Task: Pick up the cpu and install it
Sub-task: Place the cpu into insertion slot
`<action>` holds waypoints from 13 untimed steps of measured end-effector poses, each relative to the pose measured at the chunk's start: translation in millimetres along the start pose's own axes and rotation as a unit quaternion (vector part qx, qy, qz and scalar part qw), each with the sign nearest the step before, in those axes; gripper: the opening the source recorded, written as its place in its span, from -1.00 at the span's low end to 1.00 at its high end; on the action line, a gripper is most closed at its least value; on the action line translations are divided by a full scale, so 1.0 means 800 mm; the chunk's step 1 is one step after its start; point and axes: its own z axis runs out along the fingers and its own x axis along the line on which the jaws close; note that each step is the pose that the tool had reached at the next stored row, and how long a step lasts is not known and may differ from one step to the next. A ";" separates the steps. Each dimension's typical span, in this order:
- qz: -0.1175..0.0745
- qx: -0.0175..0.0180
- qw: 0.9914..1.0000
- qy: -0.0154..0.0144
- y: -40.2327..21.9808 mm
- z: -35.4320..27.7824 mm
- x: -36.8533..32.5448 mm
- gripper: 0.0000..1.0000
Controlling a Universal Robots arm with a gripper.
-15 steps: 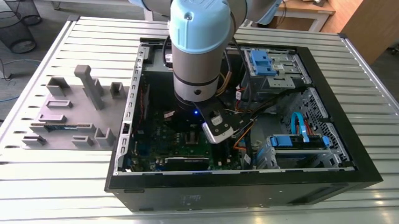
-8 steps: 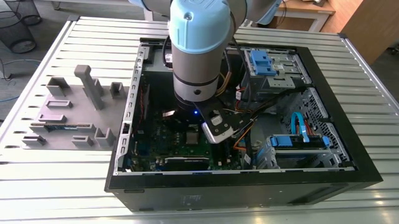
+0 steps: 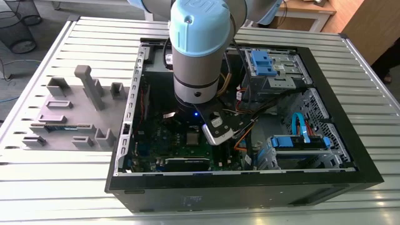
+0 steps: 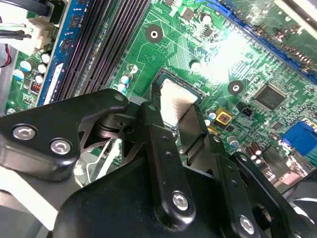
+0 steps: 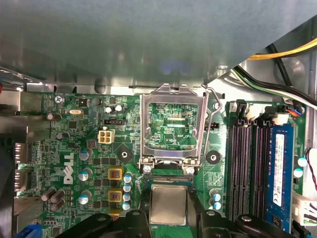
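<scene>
The cpu (image 5: pixel 168 198), a small silver square, sits between my two black fingers, low over the socket on the green motherboard (image 5: pixel 94 163). My gripper (image 5: pixel 169 210) is part open around the cpu, one finger at each side. The second wrist view has the cpu (image 4: pixel 174 96) pale and bright inside the socket's dark frame, with my gripper (image 4: pixel 173 109) around it. The socket's metal load plate (image 5: pixel 146 129) is flipped open beside it, and its lever (image 5: pixel 214 106) is raised. In the exterior view my gripper (image 3: pixel 212 138) is down inside the open computer case (image 3: pixel 250 192).
Black memory slots (image 5: pixel 247 168) and a blue memory stick (image 5: pixel 279 168) run beside the socket. Yellow and black cables (image 5: pixel 290 49) hang close to the arm. Blue drive bays (image 3: pixel 265 63) stand at the case's far side. A grey parts fixture (image 3: pixel 69 112) lies on the exterior view's left.
</scene>
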 end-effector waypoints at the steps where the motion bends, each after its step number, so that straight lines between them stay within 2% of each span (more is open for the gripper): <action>1: 0.000 0.000 1.000 0.000 0.0000 0.0005 0.0001 -0.15; 8: 0.000 0.000 1.000 0.000 0.0000 0.0008 0.0003 -0.15; 13: 0.000 0.000 1.000 0.000 -0.0001 0.0008 0.0005 -0.34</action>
